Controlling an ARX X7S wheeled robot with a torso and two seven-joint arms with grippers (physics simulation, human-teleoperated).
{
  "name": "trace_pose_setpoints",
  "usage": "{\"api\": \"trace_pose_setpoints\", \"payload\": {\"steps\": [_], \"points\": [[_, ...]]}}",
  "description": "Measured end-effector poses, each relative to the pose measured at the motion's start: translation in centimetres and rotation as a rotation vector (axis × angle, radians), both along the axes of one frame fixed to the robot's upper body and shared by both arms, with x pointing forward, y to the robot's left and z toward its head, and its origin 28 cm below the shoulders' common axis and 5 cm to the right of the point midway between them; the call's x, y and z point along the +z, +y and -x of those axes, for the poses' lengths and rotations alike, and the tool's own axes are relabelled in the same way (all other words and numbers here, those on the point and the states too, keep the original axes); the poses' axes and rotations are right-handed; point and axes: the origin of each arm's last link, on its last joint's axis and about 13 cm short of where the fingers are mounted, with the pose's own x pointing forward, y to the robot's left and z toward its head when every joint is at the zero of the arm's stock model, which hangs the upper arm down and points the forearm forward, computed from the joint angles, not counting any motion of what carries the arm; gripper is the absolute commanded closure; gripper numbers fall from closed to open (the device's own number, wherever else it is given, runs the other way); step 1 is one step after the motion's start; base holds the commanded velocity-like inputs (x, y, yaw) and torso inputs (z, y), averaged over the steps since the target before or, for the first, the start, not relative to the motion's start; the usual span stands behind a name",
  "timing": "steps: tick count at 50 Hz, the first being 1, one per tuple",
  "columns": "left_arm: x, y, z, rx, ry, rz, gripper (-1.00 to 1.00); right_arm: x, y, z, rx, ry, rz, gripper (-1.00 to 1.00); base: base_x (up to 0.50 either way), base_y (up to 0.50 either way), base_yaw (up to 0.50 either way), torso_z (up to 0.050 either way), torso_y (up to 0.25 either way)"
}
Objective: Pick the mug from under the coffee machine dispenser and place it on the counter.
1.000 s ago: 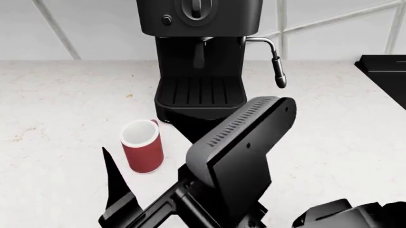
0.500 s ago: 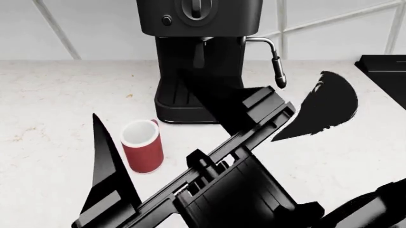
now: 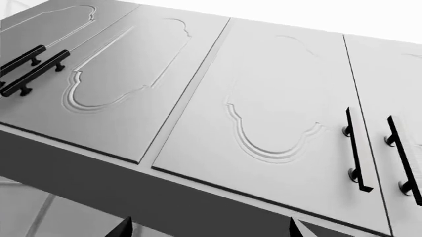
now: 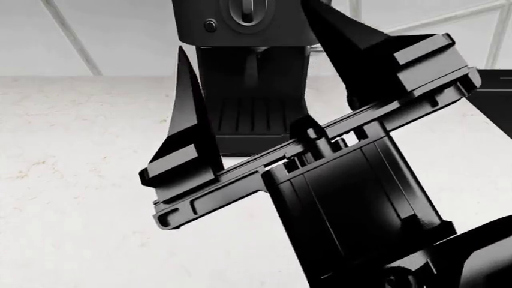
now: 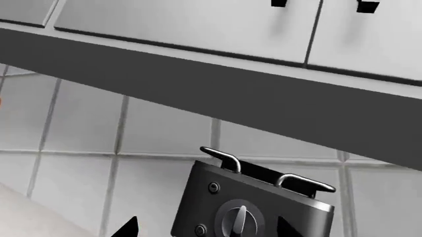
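Observation:
The red mug is hidden in every view; my right gripper covers the counter spot left of the machine's front. The black coffee machine (image 4: 249, 96) stands at the back, its ridged drip tray (image 4: 252, 117) bare where it shows. My right gripper (image 4: 260, 60) is raised in front of the machine, open and empty, fingers pointing up. The right wrist view shows the machine's top and dial (image 5: 240, 219) between that gripper's tips (image 5: 205, 229). My left gripper (image 3: 207, 231) is open, aimed at upper cabinets. The white counter (image 4: 72, 180) spreads around.
A tiled wall (image 4: 96, 36) stands behind the machine. The black stovetop's edge (image 4: 500, 90) shows at the far right. White upper cabinet doors with black handles (image 3: 356, 148) hang overhead.
My right gripper has swung up and turned its fingers upward in front of the machine. It now covers the mug and the steam wand, which showed before.

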Motion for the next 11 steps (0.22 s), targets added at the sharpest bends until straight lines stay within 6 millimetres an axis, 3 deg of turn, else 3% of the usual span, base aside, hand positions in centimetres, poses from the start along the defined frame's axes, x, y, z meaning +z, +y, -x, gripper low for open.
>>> {"api": "trace_pose_setpoints", "payload": {"steps": [11], "points": [[-0.14,-0.55,-0.77,-0.051,0.057,-0.077,-1.00,0.73,-0.33,-0.05,-0.040,-0.056,-0.007,-1.00,0.00,0.00,0.00,0.000,0.000]]}}
